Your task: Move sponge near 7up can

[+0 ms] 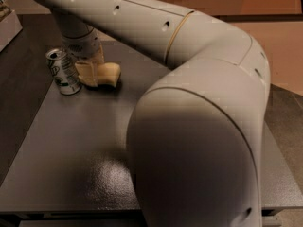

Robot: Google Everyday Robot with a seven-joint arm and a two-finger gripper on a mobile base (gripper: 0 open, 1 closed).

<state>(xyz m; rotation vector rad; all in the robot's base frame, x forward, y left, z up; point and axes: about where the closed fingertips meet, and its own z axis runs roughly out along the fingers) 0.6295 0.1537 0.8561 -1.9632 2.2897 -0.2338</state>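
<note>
Dark grey bench (71, 141), matte top with a dull sheen patch near its middle. The robot arm (189, 103) fills most of the view: a big pale elbow in the near right, a long link running far-left across the top, then a wrist dropping straight down onto the far-left part of the bench.

End effector (89, 74) sits at the foot of that wrist, low over the bench top and right at the left end of the sponge (108, 73). A pale part of it overlaps that end, so only the middle and right end of the sponge show. Whether the end effector is pinching the sponge, pressed together or spread: cannot tell from here.

The sponge is pale yellow with a wavy outline and lies flat on the bench, its long side running left to right. Its visible part pokes out to the right of the end effector.

The 7up can (63, 71) stands upright just left of the end effector, silver top showing, green print on a light body. It is close to the bench's left edge. Can and sponge are near each other with the end effector between them. Contact between them cannot be judged.

A white box-like object (7, 27) sits at the far left, off the bench and cut by the frame.
</note>
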